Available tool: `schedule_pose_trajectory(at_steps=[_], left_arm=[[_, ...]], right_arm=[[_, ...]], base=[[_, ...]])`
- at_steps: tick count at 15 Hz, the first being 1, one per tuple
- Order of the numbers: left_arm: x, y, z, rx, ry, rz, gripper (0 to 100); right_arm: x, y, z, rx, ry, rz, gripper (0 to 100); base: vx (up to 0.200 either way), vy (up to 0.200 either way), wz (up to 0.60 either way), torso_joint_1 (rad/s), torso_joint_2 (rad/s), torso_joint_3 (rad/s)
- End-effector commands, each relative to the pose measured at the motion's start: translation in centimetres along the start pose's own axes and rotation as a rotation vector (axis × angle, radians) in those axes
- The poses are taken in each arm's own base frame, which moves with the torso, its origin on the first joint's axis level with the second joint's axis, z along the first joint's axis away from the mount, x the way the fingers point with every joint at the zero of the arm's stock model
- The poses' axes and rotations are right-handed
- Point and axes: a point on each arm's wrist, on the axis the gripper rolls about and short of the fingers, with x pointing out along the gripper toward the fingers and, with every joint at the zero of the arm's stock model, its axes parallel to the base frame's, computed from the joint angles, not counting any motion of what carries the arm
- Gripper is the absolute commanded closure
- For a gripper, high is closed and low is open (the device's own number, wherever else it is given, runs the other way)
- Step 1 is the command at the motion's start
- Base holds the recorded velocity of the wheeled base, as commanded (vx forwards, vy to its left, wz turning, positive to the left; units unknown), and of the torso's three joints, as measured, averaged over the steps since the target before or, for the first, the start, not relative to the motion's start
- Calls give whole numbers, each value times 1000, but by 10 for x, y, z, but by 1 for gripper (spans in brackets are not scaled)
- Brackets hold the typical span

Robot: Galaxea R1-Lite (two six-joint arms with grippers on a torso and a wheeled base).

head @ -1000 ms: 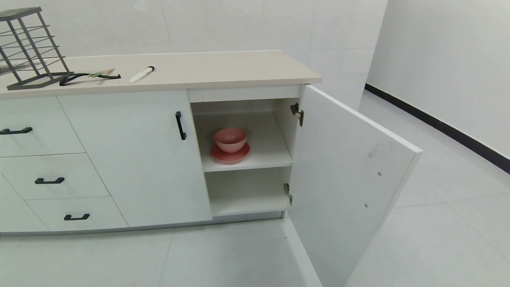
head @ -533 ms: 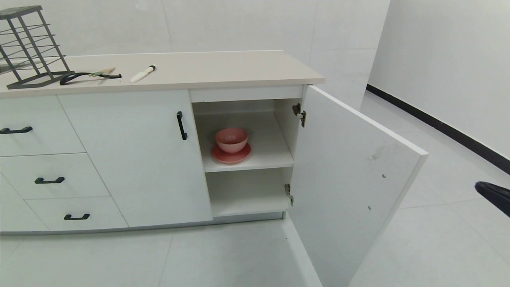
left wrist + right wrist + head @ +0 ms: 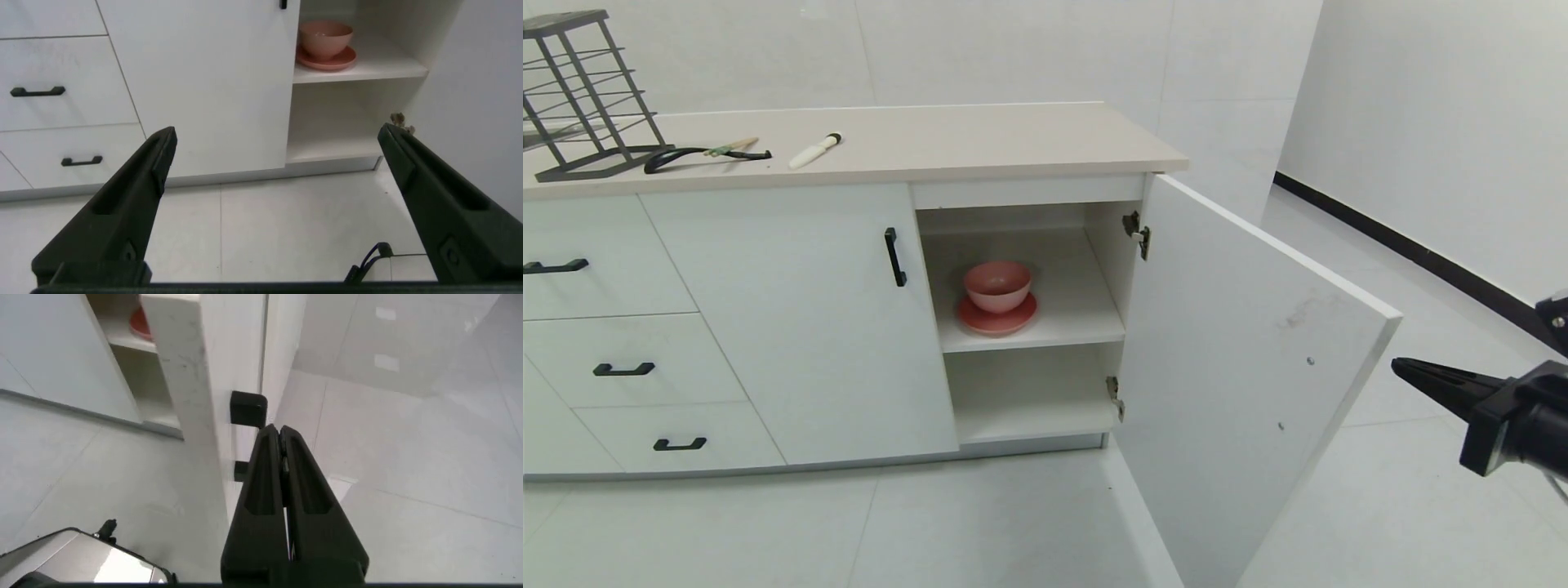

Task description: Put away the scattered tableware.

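My right gripper (image 3: 1406, 370), jaws together and empty, sits near the door (image 3: 1241, 351); a careless swing could slam it. My left gripper (image 3: 278, 135) has its jaws apart.

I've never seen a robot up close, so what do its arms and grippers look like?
Both are matte black. The left gripper has two long, wedge-shaped fingers with flat inner faces, and a thin black cable loops at its base. The right gripper has the same tapering fingers, on a blocky black mount.
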Motion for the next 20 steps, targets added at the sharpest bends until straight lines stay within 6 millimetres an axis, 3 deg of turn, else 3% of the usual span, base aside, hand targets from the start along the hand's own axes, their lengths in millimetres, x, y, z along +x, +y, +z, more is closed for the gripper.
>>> schedule_pose_trajectory(at_steps=[1,6,13,20], left_arm=[[0,0,0,0,0,0,0],[0,0,0,0,0,1,0],[0,0,0,0,0,1,0],[0,0,0,0,0,1,0]], right_arm=[[10,-5,0,6,14,-5,100],[41,-33,-3,-45,-62,16,100],[88,-48,-17,-100,-160,167,100],[98,-42,-25,-101,-153,234,100]], base=[[0,0,0,0,0,0],[0,0,0,0,0,0],[0,0,0,0,0,0],[0,0,0,0,0,0]])
